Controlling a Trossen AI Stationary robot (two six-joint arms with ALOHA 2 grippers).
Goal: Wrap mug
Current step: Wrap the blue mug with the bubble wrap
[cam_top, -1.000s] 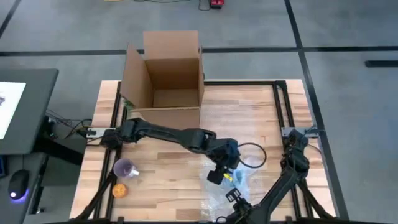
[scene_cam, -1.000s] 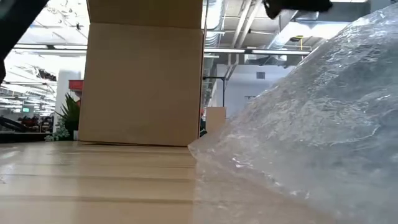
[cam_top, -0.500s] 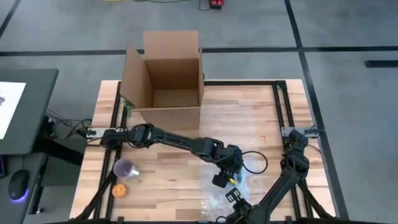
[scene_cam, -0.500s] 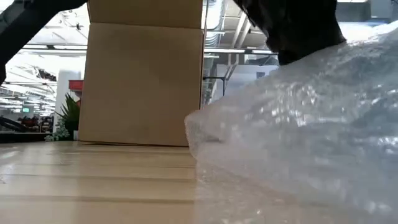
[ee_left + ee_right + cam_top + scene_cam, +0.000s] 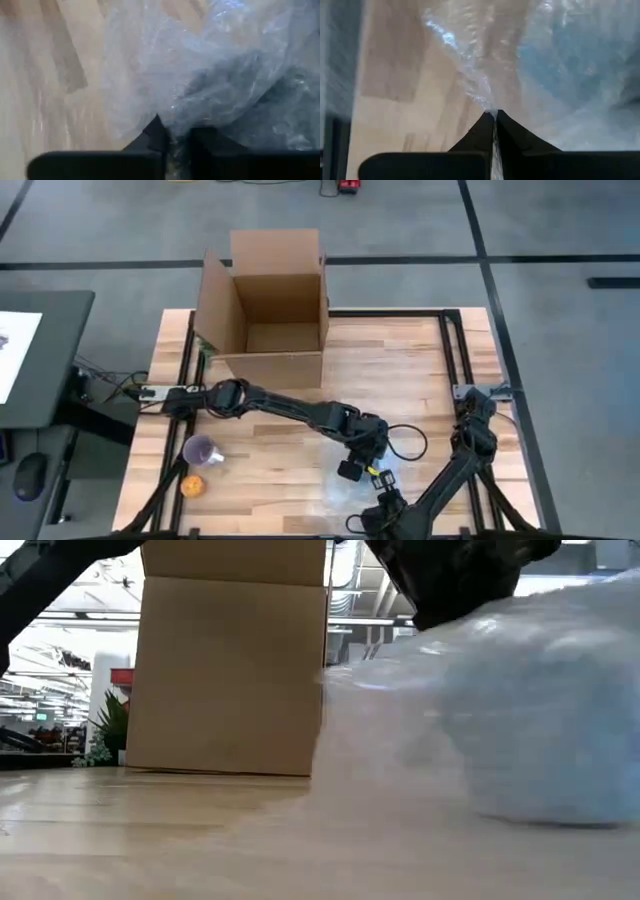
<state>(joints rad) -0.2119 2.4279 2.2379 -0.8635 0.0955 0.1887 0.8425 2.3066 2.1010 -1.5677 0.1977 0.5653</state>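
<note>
- Mug: pale blue, on the table near the front edge, right of centre; seen only through the wrap, blurred in the low view.
- Wrap: clear bubble sheet draped over the mug, one flap lying out on the wood toward the box.
- Left gripper: reached across from the left side, down at the wrap beside the mug. Fingers close together with sheet between the tips; read as a pinch on the wrap.
- Likely reason for that hold: keeps the flap taut so it can be drawn over the mug, not dragged flat.
- Right gripper: at the front edge, just beside the wrap's near side. Fingers pressed together with a thin edge of wrap caught between them.
- Likely reason: anchors the opposite edge so the sheet does not slide while the other side is pulled.
- Judged stage: mid-wrap; mug covered from above, not enclosed.
- Risk: mug tipping if pulled sideways.
- Box: open, upright, at the back, well apart.
- Cup and small orange object front left, untouched.
</note>
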